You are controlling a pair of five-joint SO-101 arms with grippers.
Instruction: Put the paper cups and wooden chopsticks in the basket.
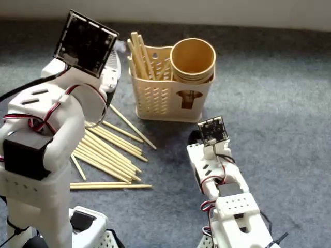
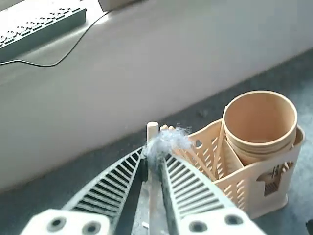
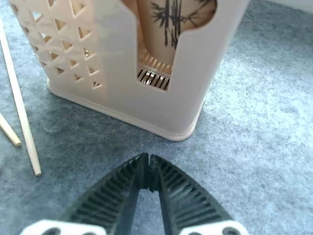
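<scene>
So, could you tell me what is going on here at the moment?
The paper cups sit stacked in one compartment of the basket, with several chopsticks standing in the other. The left gripper is shut on one chopstick near the basket, a tuft of fluff at its tip. The right gripper is shut and empty, low in front of the basket. A pile of chopsticks lies on the grey carpet, not yet packed.

I'm watching my left gripper (image 2: 155, 159) pinching a wooden chopstick (image 2: 152, 130) just beside the basket (image 2: 244, 188), grey fluff (image 2: 167, 142) clinging at the fingertips; stacked paper cups (image 2: 259, 122) are sitting inside the basket.
</scene>
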